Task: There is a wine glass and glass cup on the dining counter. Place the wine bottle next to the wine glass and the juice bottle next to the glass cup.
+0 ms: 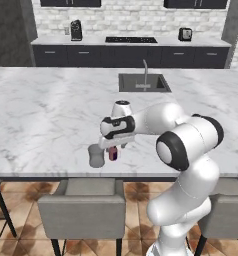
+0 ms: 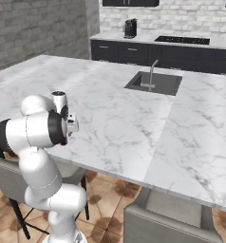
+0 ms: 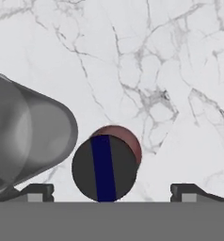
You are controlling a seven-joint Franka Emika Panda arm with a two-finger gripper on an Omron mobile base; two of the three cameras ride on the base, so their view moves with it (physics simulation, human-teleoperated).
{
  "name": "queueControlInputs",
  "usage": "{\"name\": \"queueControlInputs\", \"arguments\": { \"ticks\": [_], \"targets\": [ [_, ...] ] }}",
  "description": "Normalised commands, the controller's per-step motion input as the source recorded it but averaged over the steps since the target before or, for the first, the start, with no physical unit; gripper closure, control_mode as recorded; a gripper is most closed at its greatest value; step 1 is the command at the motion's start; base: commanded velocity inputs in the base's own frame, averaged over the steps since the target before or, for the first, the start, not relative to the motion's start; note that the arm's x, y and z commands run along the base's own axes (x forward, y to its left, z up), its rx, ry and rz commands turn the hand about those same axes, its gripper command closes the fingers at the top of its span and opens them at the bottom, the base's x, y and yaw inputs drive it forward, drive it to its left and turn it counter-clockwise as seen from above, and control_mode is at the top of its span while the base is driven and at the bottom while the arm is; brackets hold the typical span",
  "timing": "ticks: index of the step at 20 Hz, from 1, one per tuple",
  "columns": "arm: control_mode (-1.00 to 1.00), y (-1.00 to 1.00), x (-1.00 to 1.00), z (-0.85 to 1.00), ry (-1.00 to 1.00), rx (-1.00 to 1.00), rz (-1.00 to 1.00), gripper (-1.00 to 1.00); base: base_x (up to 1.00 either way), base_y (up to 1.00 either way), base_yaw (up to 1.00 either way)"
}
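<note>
Juice bottle (image 3: 104, 167) beside glass cup (image 3: 24, 141) on marble dining counter (image 1: 46, 115)

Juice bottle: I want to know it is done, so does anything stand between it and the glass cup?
Nothing visible does. The juice bottle stands on the dining counter right beside the glass cup, with bare marble between them. The gripper is open above the bottle, its fingertips apart on either side.
</note>
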Motion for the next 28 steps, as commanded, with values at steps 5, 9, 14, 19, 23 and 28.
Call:
{"name": "queueControlInputs", "arguments": {
  "ticks": [5, 9, 14, 19, 23, 28],
  "targets": [
    [-1.00, -0.03, 0.00, 0.16, 0.04, 0.02, 0.00, -1.00, 0.00, 0.00, 0.00],
    [-1.00, -0.01, -0.15, 0.25, 0.03, 0.01, 0.00, -1.00, 0.00, 0.00, 0.00],
    [-1.00, 0.00, -0.40, 0.21, 0.04, 0.00, 0.00, -1.00, 0.00, 0.00, 0.00],
    [-1.00, 0.00, -0.52, 0.10, 0.00, 0.00, 0.00, -1.00, 0.00, 0.00, 0.00],
    [-1.00, 0.00, -0.63, 0.00, -0.01, -0.05, 0.00, -1.00, 0.00, 0.00, 0.00],
    [-1.00, -0.04, -0.72, 0.00, -0.11, -0.03, -0.05, -1.00, 0.00, 0.00, 0.00]
  ]
}}
